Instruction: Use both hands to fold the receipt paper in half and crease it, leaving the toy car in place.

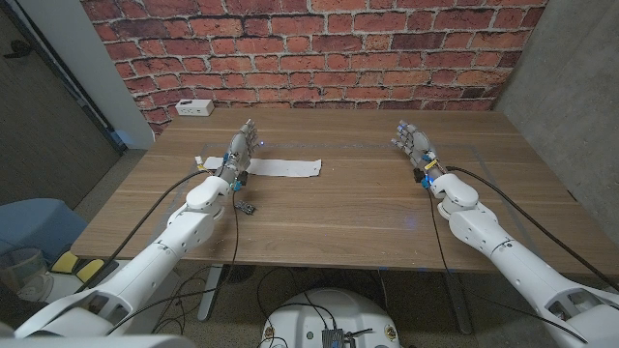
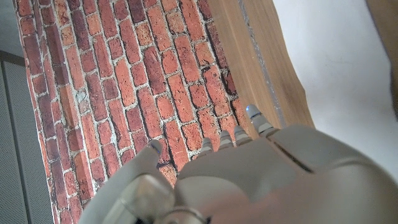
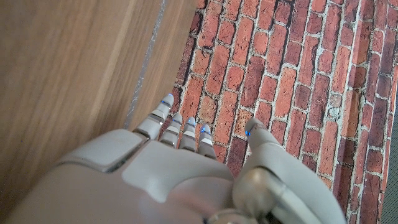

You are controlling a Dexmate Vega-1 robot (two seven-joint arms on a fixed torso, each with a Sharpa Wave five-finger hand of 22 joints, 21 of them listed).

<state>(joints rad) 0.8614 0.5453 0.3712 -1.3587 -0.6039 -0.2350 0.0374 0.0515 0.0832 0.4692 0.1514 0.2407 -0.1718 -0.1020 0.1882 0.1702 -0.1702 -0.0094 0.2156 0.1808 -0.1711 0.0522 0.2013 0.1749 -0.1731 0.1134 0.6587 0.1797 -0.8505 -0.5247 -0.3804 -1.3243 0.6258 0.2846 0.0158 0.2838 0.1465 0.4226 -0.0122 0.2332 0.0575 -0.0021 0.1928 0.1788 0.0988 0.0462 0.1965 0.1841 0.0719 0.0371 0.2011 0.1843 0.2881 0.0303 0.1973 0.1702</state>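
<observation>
Brick wall behind worktop (image 1: 368, 208). Left hand (image 1: 239, 153) at receipt paper (image 1: 282, 168) end, open, possibly touching; right hand (image 1: 414, 143) apart, empty, well away. One-handed pull could skew fold.

Wooden table (image 1: 338, 208) stood before a red brick wall (image 1: 319, 48). White box (image 1: 194, 107) sat at the table's far edge, beyond the left fingers. Grey concrete wall (image 1: 571, 97) stood outboard of the right fingers.

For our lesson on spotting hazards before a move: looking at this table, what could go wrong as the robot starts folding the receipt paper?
1. The left hand is at the receipt paper's left end while the right hand stands far off, so one-sided contact might drag the strip.
2. The paper lies flat on the table, likely hard to lift by an edge.
3. A small dark object, possibly the toy car, lies beside the left forearm and might be nudged.
</observation>
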